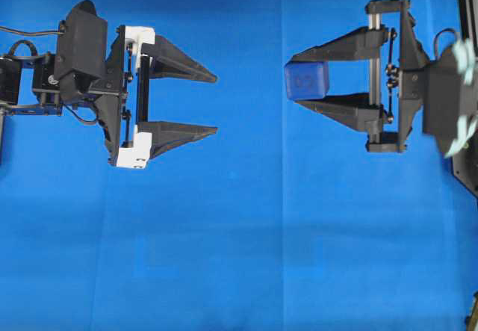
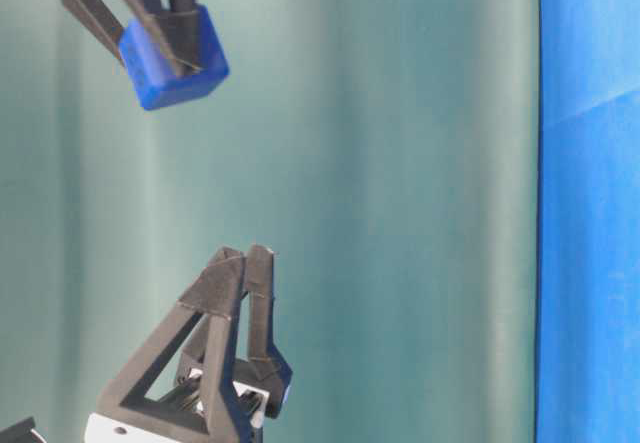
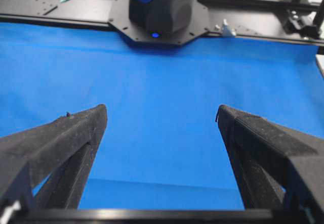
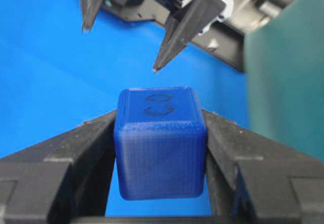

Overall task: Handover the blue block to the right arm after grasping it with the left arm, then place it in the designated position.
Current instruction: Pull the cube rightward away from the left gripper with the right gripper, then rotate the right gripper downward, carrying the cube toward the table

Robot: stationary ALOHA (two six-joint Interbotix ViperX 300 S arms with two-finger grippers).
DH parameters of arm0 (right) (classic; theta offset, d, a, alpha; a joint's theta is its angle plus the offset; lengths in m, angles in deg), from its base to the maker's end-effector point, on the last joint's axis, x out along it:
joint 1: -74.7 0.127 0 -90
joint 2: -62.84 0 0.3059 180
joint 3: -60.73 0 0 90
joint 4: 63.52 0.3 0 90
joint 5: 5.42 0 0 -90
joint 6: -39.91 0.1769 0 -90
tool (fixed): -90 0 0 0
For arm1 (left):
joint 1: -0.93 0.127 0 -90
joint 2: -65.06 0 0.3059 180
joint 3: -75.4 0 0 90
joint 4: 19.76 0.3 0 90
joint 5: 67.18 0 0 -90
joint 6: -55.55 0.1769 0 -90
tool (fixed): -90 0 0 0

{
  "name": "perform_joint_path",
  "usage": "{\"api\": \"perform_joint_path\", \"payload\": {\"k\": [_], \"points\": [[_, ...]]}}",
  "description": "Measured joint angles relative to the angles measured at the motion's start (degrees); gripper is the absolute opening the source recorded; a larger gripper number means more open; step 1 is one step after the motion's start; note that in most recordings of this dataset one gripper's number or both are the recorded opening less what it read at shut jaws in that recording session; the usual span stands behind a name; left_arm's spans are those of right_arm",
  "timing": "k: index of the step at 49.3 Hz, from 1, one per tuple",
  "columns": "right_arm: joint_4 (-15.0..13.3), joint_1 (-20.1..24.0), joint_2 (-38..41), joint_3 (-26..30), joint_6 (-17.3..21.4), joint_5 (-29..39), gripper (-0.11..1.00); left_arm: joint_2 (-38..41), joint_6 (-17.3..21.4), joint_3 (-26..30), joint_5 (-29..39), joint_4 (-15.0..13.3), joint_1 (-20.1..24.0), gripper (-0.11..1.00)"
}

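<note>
One blue block [image 1: 306, 81] – clamped in the right claw [image 1: 299, 78] – and the left claw [image 1: 214, 104] spread wide, holding nothing.

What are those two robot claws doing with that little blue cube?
The right arm's tool is pinching the blue block between its two black fingers and holding it up above the blue cloth. The left arm's tool is wide open and empty, a gap away from the block. So the block is with the right arm now, and it has not been put down yet.
</note>
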Motion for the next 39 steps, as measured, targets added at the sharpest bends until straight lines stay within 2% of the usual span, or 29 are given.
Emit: {"api": "perform_joint_path", "payload": {"k": [8,15,21,39], "points": [[0.18,0.00,-0.18,0.00,12.57,1.49,0.40,0.09,0.18,-0.09,0.00,-0.09,-0.09,0.93],[0.18,0.00,-0.18,0.00,18.37,2.99,0.40,0.00,0.26,-0.09,0.00,-0.09,-0.18,0.93],[0.18,0.00,-0.18,0.00,19.95,3.78,0.40,0.09,0.26,-0.09,0.00,-0.09,-0.18,0.93],[0.18,0.00,-0.26,0.00,19.95,3.87,0.40,0.00,0.35,0.00,0.00,-0.09,-0.09,0.93]]}}
